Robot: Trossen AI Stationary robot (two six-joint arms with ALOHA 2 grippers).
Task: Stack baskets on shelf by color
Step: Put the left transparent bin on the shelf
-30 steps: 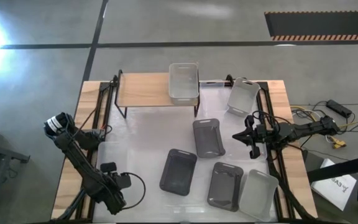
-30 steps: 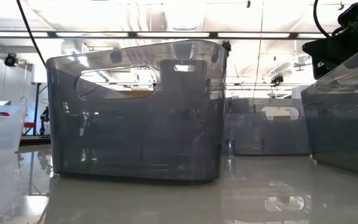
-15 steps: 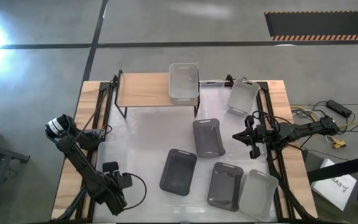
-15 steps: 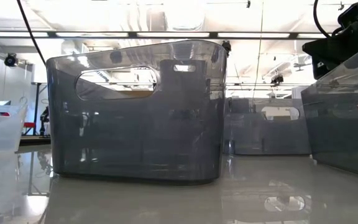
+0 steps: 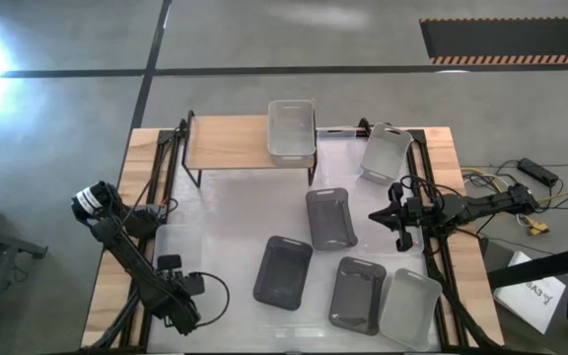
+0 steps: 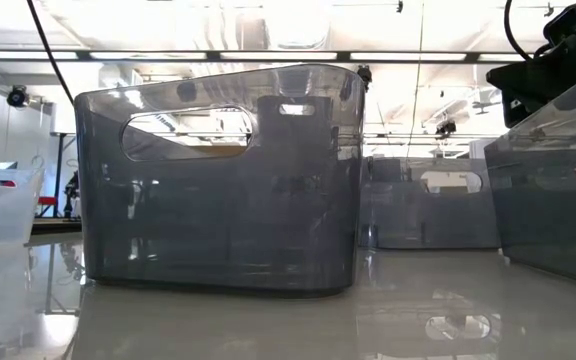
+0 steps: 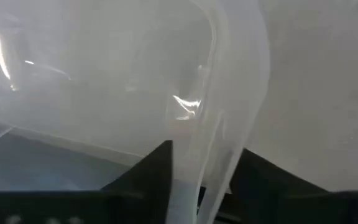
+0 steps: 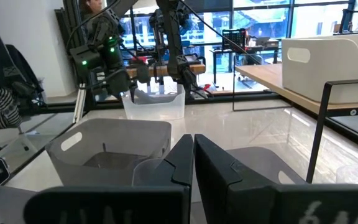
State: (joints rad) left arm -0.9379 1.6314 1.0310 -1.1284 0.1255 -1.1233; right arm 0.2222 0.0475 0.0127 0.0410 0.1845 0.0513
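Oddly, the high view barely shows the clear basket in the left gripper, at about 8 o'clock on the table: it melts into the white top. The right wrist view shows it plainly, far across the table under the left arm. In the left wrist view its translucent wall runs between the two dark fingers, which are closing on the rim.

The right gripper hangs at 3 o'clock with its fingers pressed together on nothing, just beside the middle dark basket.

Seven baskets in all:
- Dark grey, three: the middle one, the 6 o'clock dark basket, and the 5 o'clock dark basket.
- Pale grey, three: the corner pale basket, touching the 5 o'clock one, the far pale basket at 1 o'clock, and the shelved basket.
- Clear, one: the one in the left gripper.

One shelf stands at 11 o'clock, with the shelved basket on its right end.

In the low view one dark basket fills most of the picture. It half hides another behind it, and a third is cut off at 3 o'clock.
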